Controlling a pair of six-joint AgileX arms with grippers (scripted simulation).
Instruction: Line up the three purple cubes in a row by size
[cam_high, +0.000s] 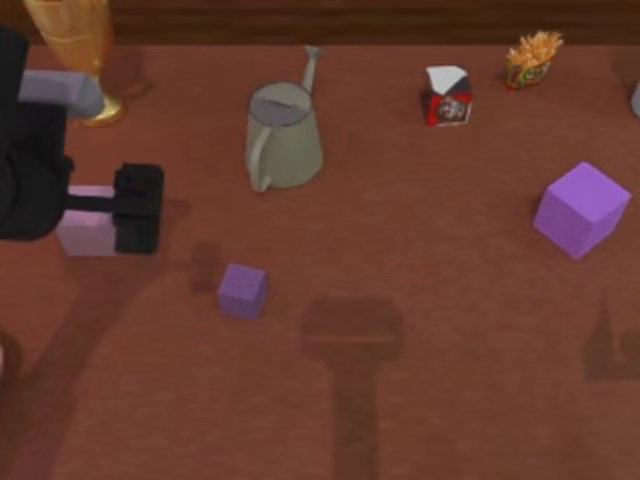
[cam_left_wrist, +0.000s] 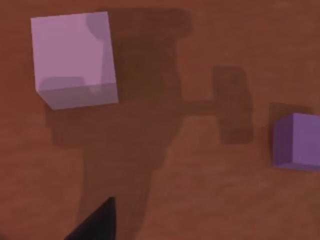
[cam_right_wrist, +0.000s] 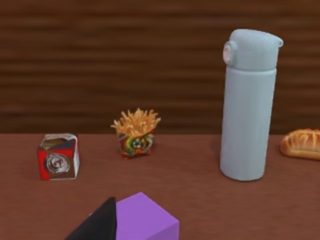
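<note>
Clearly the left gripper (cam_high: 138, 208) hovers at the middle left of the top view, not yet lined up over the medium lilac-pink cube (cam_high: 84, 232); whether its jaws are apart or together I cannot tell, and nothing shows them clamped on the cube. The small violet cube (cam_high: 242, 290) sits lower and to the right, near it, while the large bright purple cube (cam_high: 581, 208) lies well apart at the right edge. The right arm is not seen in the top view; its wrist view looks over the large cube. To do this step well, I judge the jaws should be centred over the medium cube, square to its flat faces, before descending, keeping clear of the watering can (cam_high: 283, 135).
</note>
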